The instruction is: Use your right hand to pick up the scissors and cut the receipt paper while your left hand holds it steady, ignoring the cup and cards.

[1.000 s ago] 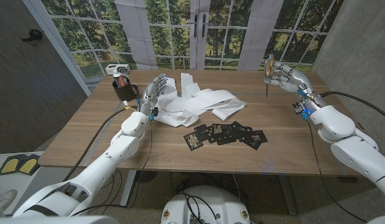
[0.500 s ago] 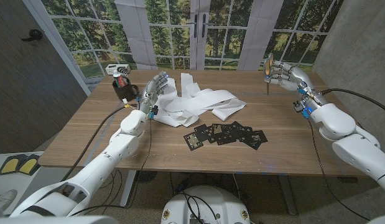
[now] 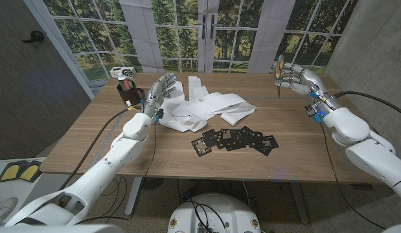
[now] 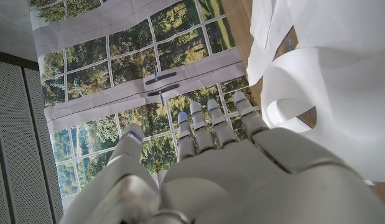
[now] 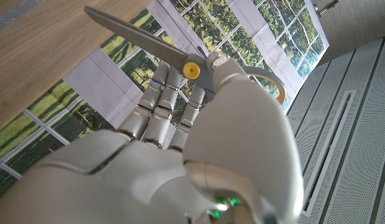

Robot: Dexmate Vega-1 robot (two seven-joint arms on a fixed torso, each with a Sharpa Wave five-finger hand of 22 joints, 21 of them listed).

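Observation:
A crumpled white receipt paper (image 3: pixel 203 107) lies on the far middle of the table. My left hand (image 3: pixel 159 92) hovers at its left end, fingers apart and raised, holding nothing; in the left wrist view my left hand (image 4: pixel 211 162) shows beside the receipt paper (image 4: pixel 329 93). My right hand (image 3: pixel 296 79) is lifted over the far right of the table and grips the scissors (image 3: pixel 278 76), blades pointing down. In the right wrist view my right hand (image 5: pixel 198 143) holds the scissors (image 5: pixel 180 59) by their handles, blades closed.
A black cup (image 3: pixel 129 93) stands just left of my left hand. Black cards (image 3: pixel 236 139) are spread on the table in front of the paper. A white device (image 3: pixel 122 72) sits at the far left edge.
My left hand has risen a little and shifted slightly toward the far left by the cup. The right hand with the scissors has barely moved.

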